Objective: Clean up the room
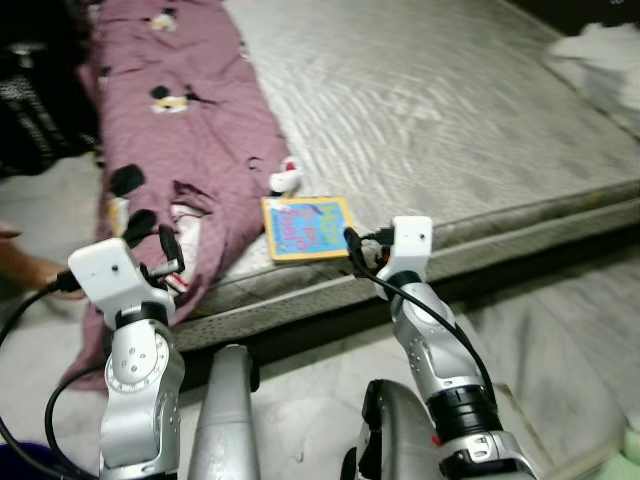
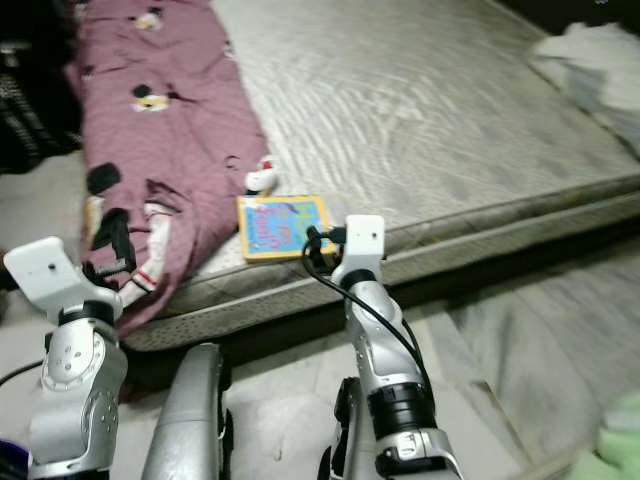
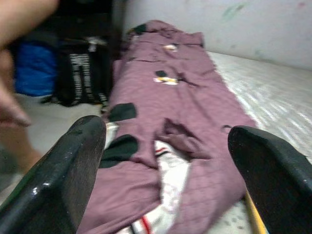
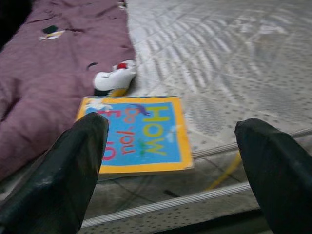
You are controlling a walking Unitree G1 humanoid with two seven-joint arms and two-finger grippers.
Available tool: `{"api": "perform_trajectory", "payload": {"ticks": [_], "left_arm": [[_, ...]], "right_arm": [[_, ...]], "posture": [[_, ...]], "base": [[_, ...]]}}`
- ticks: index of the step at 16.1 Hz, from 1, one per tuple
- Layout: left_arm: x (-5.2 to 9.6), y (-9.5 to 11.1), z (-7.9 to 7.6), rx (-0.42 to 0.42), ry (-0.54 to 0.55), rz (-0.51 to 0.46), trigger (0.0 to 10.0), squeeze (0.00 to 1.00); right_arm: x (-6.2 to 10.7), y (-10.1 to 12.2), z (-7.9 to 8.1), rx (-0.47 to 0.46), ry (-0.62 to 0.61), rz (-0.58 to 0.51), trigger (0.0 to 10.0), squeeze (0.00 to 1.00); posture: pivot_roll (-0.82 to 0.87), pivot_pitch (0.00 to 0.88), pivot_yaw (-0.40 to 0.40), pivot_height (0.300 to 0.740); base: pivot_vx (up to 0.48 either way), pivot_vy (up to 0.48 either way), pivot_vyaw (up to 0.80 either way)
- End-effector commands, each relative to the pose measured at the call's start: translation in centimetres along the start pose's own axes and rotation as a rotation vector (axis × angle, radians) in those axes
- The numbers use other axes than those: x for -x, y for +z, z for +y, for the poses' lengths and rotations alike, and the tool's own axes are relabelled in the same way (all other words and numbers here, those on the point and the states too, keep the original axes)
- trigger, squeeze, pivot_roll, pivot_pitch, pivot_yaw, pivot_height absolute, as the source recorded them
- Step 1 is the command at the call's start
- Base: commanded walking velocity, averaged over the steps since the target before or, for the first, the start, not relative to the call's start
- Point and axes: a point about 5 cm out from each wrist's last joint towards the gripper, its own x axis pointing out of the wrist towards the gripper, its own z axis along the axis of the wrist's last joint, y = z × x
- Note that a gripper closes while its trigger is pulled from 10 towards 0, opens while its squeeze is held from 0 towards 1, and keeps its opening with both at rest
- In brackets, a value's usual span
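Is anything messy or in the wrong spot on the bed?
Yes. A picture book lies at the very edge of the mattress, and a small toy sits beside it. The purple blanket is rumpled and slides off the bed's side. Both grippers, left and right, are open nearby.

A grey mattress (image 1: 450, 110) carries a maroon blanket (image 1: 190, 130) and a picture book (image 1: 305, 227).

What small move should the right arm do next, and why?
Probably ease the right pincer forward and down onto the book: it is open, aimed at the book lying flat at the mattress edge, not yet touching it.
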Motion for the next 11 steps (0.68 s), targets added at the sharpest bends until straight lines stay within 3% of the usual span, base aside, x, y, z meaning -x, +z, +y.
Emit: {"api": "perform_trajectory", "payload": {"ticks": [1, 11], "left_arm": [[0.11, 0.28, -0.10, -0.001, -0.005, -0.003, 10.0, 0.00], [-0.01, 0.39, -0.08, -0.001, -0.017, -0.003, 10.0, 0.00]], "right_arm": [[-0.12, 0.44, 0.04, 0.010, 0.005, -0.010, 10.0, 0.00], [-0.21, 0.18, 0.38, -0.002, 0.029, 0.001, 10.0, 0.00]], "posture": [[0.11, 0.124, -0.060, 0.596], [0.12, 0.113, -0.058, 0.566]], "base": [[0.000, 0.000, 0.45], [0.000, 0.000, 0.05]]}}
